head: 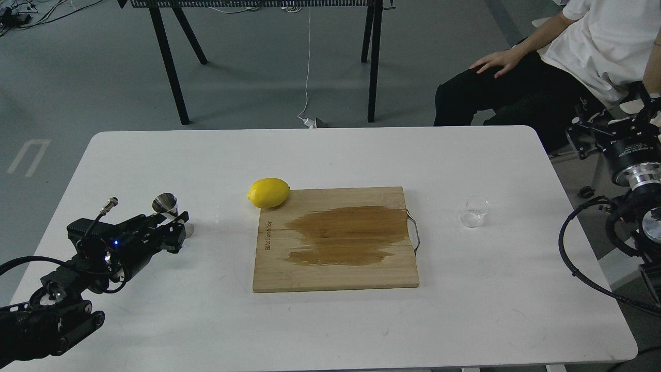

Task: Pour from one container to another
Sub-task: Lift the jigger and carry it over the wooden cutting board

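One jigger [167,205], one glass cup [475,211]

cutting board [335,240] mid-table [320,155]. lemon [268,192] at its back-left corner, jigger [166,204] well left of it, glass cup [475,211] to its right.

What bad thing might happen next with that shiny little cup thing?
The left gripper is right at the narrow-waisted jigger, so a nudge might tip it over. The glass cup sits far across the cutting board, so carrying the jigger over the board risks a spill.
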You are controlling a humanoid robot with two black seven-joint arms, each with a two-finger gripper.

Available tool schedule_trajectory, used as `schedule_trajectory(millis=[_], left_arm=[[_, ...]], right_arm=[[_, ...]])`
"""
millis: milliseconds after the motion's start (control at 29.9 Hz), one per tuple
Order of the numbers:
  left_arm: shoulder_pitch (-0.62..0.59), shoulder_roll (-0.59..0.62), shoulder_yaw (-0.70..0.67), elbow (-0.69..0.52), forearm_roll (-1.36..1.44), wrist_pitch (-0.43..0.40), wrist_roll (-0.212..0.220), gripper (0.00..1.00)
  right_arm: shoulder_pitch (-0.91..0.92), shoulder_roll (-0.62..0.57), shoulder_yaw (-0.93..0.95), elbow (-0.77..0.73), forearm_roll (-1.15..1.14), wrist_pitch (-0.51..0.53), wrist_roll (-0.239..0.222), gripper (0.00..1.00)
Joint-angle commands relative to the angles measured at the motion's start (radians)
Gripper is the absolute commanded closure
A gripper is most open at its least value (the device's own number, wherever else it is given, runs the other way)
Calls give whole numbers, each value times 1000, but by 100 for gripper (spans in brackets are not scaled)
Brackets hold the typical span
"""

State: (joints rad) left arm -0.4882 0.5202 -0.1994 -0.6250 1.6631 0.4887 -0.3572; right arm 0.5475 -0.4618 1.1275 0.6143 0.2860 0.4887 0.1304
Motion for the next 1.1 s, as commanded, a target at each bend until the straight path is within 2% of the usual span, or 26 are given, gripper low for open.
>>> schedule_trajectory(millis=[0, 67, 301, 501, 669, 802, 903, 1070], left_arm=[[5, 3, 5, 1, 6, 0, -2, 88], [5, 9, 5, 1, 7, 0, -2, 92], [-39, 76, 0, -31, 9, 0, -2, 92], [-197, 126, 5, -185, 56, 0, -2, 91], [-328, 104, 11, -300, 99, 0, -2, 91], [-395, 8, 20, -294, 278, 0, 3, 92], [-400, -96, 20, -266, 491, 0, 7, 93], [-388, -244, 26, -142, 519, 0, 7, 93]], right_arm=[[0, 0, 0, -1, -1, 0, 0, 0], [0, -1, 0, -1, -1, 0, 0, 0], [2, -1, 0, -1, -1, 0, 0, 0], [-1, -12, 0, -1, 1, 0, 0, 0], [-12, -21, 1, -1, 1, 0, 0, 0], [-18, -26, 6, -1, 1, 0, 0, 0], [-26, -26, 11, -1, 1, 0, 0, 0], [-34, -24, 12, -1, 1, 0, 0, 0]])
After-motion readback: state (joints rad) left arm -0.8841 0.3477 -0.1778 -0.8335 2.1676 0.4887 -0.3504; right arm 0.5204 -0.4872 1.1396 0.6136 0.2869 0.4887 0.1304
